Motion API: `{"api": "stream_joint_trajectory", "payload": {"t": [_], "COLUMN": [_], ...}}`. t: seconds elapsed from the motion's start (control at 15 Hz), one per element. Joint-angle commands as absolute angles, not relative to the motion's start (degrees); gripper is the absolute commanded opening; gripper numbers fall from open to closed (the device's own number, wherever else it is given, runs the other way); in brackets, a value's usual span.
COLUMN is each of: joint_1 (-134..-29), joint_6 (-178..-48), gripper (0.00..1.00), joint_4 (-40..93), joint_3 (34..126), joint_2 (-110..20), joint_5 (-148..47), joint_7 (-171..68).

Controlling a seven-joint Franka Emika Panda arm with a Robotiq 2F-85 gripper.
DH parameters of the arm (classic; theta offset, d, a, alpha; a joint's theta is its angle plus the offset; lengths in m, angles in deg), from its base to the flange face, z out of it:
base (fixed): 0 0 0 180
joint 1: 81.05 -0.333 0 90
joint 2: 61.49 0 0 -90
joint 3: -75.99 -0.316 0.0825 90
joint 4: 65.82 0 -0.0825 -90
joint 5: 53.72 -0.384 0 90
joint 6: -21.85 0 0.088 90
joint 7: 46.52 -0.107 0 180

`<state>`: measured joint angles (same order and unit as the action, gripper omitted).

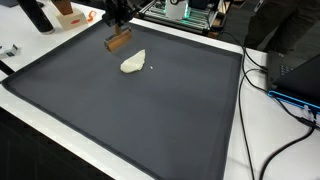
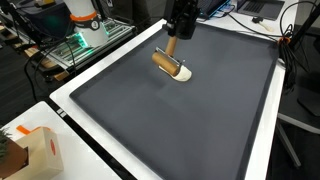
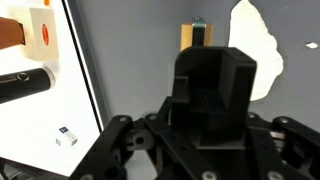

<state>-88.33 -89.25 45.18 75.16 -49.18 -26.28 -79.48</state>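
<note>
Evidently the tool (image 1: 118, 29) clasps a brown roller (image 1: 118, 43); a white lump (image 1: 132, 63) lies just beside.

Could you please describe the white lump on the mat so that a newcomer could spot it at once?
Find the big dark grey mat, then the gripper above it. The white lump lies on the mat beside the brown wooden roller at the gripper's tips. It alone is pale and irregular, whereas the roller is brown and straight-edged.
</note>
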Motion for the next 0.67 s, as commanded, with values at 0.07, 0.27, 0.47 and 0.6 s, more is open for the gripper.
{"api": "stream_joint_trajectory", "payload": {"t": [0.07,0.27,0.47,0.6], "joint_1": [-89.47,-89.68,-89.76,-89.70], "joint_6": [-86.93,-86.40,-86.23,-86.67], "gripper": [0.24,0.24,0.24,0.24], "joint_4": [44.59,44.48,44.51,44.58], "joint_3": [75.63,75.65,75.67,75.63], "joint_2": [-48.05,-47.32,-46.79,-46.51], "joint_5": [-23.62,-23.43,-23.57,-23.83], "joint_7": [-84.52,-85.89,-86.23,-85.81]}}
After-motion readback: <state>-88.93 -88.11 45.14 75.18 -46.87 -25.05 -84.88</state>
